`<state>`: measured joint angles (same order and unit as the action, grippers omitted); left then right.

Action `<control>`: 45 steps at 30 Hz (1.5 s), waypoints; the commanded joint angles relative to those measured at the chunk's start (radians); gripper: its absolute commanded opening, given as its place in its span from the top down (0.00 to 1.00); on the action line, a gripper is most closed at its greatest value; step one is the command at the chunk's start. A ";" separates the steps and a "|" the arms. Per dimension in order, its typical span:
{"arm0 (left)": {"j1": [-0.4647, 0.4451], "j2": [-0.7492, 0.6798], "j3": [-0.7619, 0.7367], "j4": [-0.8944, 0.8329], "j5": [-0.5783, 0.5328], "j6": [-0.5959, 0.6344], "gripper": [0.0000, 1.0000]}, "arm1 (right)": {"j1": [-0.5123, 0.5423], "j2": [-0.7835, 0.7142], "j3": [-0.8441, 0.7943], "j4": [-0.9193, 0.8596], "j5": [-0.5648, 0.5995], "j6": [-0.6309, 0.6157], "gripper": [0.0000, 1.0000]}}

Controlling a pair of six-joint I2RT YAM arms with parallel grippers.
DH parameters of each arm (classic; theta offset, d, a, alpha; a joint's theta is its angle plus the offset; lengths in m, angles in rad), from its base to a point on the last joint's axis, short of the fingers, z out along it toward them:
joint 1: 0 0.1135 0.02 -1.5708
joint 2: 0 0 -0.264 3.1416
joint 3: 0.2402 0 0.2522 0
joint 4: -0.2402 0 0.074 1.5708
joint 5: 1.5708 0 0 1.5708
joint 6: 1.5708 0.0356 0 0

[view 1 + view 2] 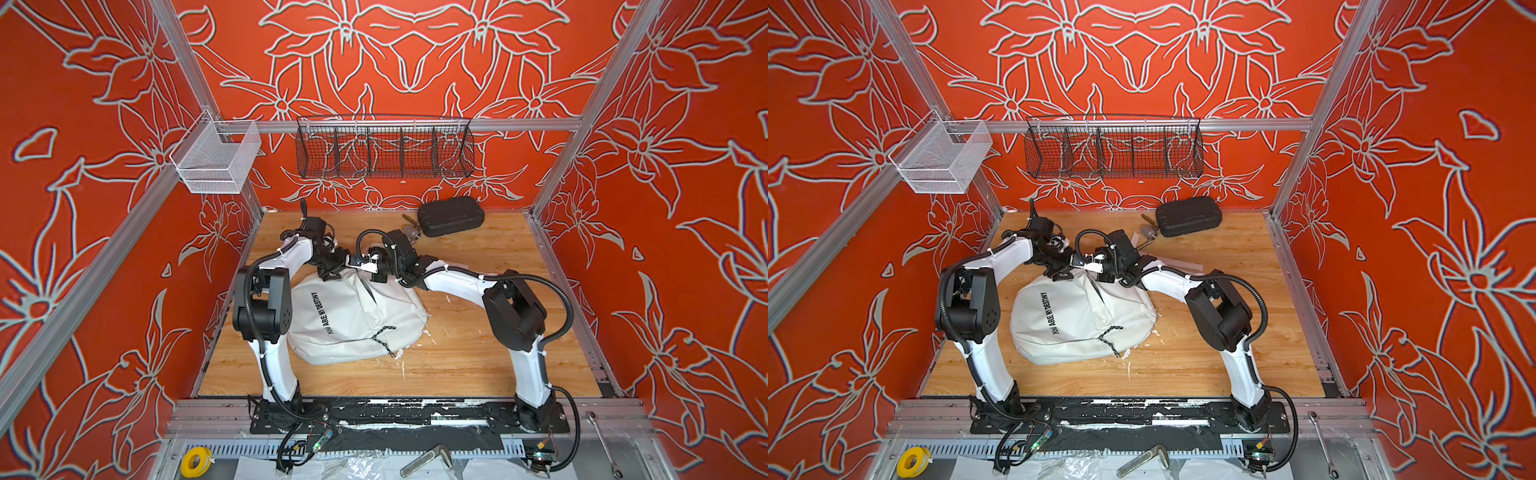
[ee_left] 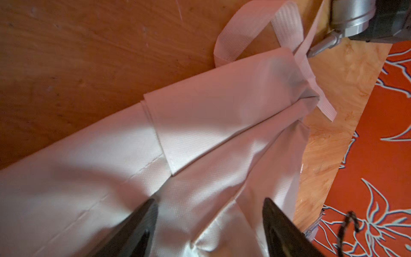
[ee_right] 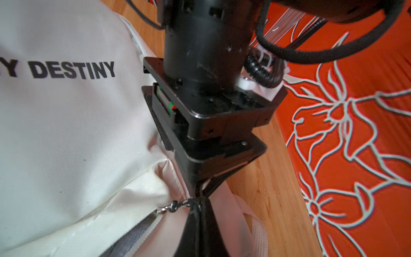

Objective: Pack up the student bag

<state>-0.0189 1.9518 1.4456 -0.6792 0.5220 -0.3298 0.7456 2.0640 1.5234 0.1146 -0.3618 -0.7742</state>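
The student bag, white with black "YOU ARE MY DESTINY" print, lies flat in the middle of the wooden floor. Both grippers meet at its far end. My right gripper is shut on the black zipper cord, which hangs from a metal zipper pull. A grey slit of open zipper runs off from the pull. My left gripper is open, its two black fingers standing wide apart over a fold of the bag's fabric. The left arm fills the right wrist view.
A black hard case lies at the back by the wall, a small metal object beside it. White straps trail from the bag's far end. A black wire basket and a white mesh basket hang above.
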 commanded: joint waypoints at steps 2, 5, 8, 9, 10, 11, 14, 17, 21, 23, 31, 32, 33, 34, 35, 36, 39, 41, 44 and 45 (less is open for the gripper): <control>0.003 0.078 -0.018 -0.012 -0.015 0.015 0.44 | 0.005 -0.073 -0.035 0.066 -0.033 -0.004 1.00; 0.013 0.089 -0.023 0.009 -0.032 -0.008 0.56 | 0.010 -0.098 -0.051 0.002 -0.069 -0.014 1.00; 0.025 0.086 -0.031 0.034 -0.080 -0.029 0.67 | 0.018 -0.120 -0.039 -0.115 -0.082 -0.012 1.00; 0.036 0.089 -0.031 0.041 -0.076 -0.037 0.69 | 0.022 -0.131 -0.046 -0.139 -0.085 -0.009 1.00; 0.048 0.086 -0.035 0.058 -0.050 -0.037 0.69 | 0.024 -0.142 -0.059 -0.152 -0.089 -0.009 1.00; 0.055 0.075 -0.039 0.082 -0.022 -0.033 0.67 | 0.026 -0.151 -0.078 -0.159 -0.092 -0.010 1.00; 0.045 0.037 0.014 0.083 0.029 0.042 0.37 | 0.026 -0.171 -0.131 -0.145 -0.091 -0.032 1.00; 0.015 0.046 0.122 -0.010 0.023 0.153 0.25 | 0.025 -0.162 -0.119 -0.165 -0.114 -0.063 1.00; -0.005 0.148 0.281 -0.171 -0.022 0.259 0.24 | 0.029 -0.140 -0.084 -0.168 -0.134 -0.077 1.00; -0.014 0.194 0.334 -0.238 -0.072 0.297 0.24 | 0.032 -0.133 -0.070 -0.172 -0.130 -0.087 1.00; -0.063 0.235 0.346 -0.260 -0.235 0.434 0.22 | 0.032 -0.142 -0.057 -0.209 -0.104 -0.115 1.00; -0.067 0.239 0.347 -0.260 -0.250 0.448 0.21 | 0.032 -0.142 -0.055 -0.213 -0.102 -0.117 1.00; -0.067 0.242 0.349 -0.261 -0.253 0.462 0.21 | 0.032 -0.143 -0.055 -0.213 -0.100 -0.116 1.00; -0.067 0.244 0.349 -0.260 -0.255 0.467 0.21 | 0.032 -0.144 -0.055 -0.214 -0.097 -0.116 1.00; -0.067 0.249 0.353 -0.264 -0.241 0.480 0.22 | 0.032 -0.145 -0.055 -0.212 -0.095 -0.114 1.00; -0.067 0.256 0.359 -0.272 -0.230 0.485 0.24 | 0.032 -0.146 -0.054 -0.213 -0.089 -0.113 1.00; -0.067 0.272 0.373 -0.292 -0.250 0.477 0.24 | 0.031 -0.151 -0.060 -0.217 -0.064 -0.109 1.00; -0.063 0.270 0.364 -0.290 -0.294 0.476 0.21 | 0.031 -0.160 -0.070 -0.218 -0.057 -0.105 1.00; -0.045 0.255 0.334 -0.269 -0.298 0.480 0.16 | 0.032 -0.173 -0.087 -0.216 -0.058 -0.100 1.00; -0.038 0.249 0.323 -0.261 -0.290 0.480 0.15 | 0.034 -0.174 -0.091 -0.216 -0.058 -0.098 1.00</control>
<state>-0.0776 2.1990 1.7943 -0.9211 0.2531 0.1223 0.7700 1.9339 1.4403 -0.0937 -0.4137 -0.8639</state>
